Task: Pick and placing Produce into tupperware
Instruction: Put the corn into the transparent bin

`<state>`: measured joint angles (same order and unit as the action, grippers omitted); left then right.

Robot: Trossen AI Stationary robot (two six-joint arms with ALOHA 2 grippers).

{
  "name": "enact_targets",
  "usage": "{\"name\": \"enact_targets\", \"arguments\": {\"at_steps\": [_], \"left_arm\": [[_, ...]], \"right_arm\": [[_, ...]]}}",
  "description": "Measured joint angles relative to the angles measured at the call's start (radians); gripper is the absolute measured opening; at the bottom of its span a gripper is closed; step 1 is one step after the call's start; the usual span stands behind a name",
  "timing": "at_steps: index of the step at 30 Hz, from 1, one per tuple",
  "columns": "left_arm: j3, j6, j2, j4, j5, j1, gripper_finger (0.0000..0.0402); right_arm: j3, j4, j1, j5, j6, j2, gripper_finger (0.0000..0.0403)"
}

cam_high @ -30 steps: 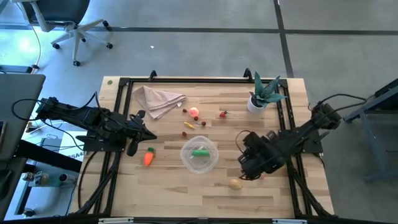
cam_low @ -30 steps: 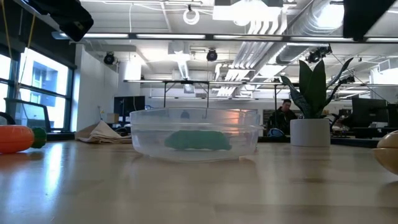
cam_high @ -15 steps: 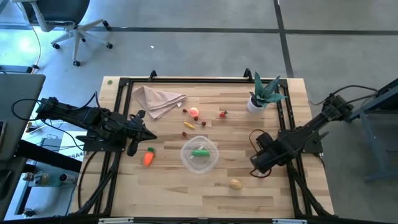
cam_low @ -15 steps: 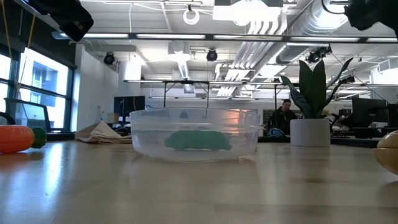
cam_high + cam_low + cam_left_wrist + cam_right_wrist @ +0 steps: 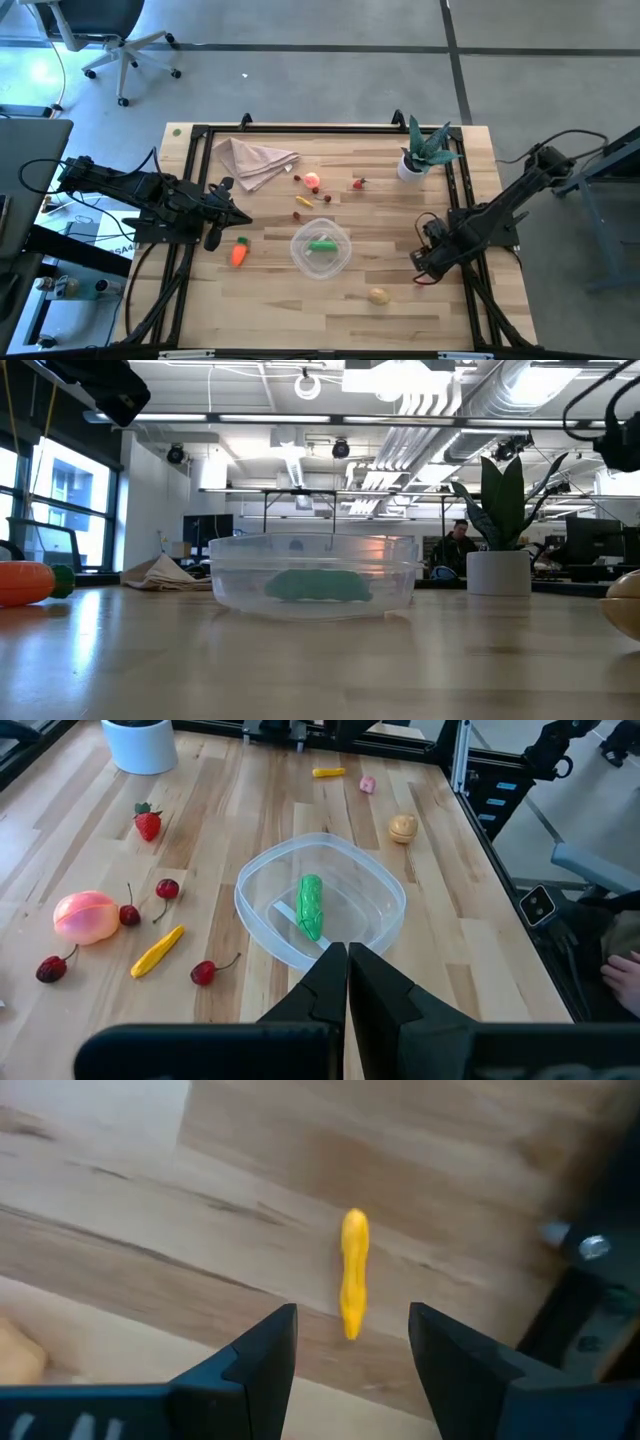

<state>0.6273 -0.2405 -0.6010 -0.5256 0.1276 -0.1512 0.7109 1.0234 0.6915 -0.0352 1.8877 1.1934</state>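
The clear round tupperware [image 5: 320, 248] [image 5: 315, 575] [image 5: 320, 900] sits mid-table with a green pepper [image 5: 321, 244] [image 5: 311, 905] lying in it. An orange carrot [image 5: 238, 252] lies to its left and a tan potato [image 5: 378, 295] [image 5: 402, 827] toward the near right. A pink fruit [image 5: 312, 181], a strawberry [image 5: 359, 183], cherries and a yellow piece [image 5: 304, 200] lie behind it. My right gripper [image 5: 425, 268] [image 5: 352, 1340] is open above another yellow piece [image 5: 353, 1272] by the table's right edge, not touching it. My left gripper [image 5: 238, 218] [image 5: 346, 955] waits shut at the left edge.
A beige napkin [image 5: 255, 158] lies at the far left and a potted spiky plant [image 5: 420, 150] stands at the far right. A small pink piece [image 5: 367, 784] lies near the yellow one. The black frame rail [image 5: 470, 240] runs close beside my right gripper.
My right gripper has moved from beside the tupperware toward the table's right edge, and its arm has swung back with it. The left arm and all the produce have stayed where they were.
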Motion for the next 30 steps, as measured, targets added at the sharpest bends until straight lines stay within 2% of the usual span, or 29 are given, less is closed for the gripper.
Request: {"name": "enact_targets", "arguments": {"at_steps": [4,12,19,30], "left_arm": [[0.000,0.000,0.000,0.000,0.000,0.000,0.0005],[0.000,0.000,0.000,0.000,0.000,0.000,0.0005],[0.000,0.000,0.000,0.000,0.000,0.000,0.0005],[0.000,0.000,0.000,0.000,0.000,0.000,0.0005]], "right_arm": [[-0.051,-0.105,0.006,0.004,0.000,0.000,0.0185],[-0.123,-0.154,0.006,-0.020,0.026,0.000,0.0185],[-0.198,-0.300,0.006,-0.020,0.021,0.002,0.0185],[-0.236,-0.313,0.006,-0.022,0.050,0.003,0.0185]]}}
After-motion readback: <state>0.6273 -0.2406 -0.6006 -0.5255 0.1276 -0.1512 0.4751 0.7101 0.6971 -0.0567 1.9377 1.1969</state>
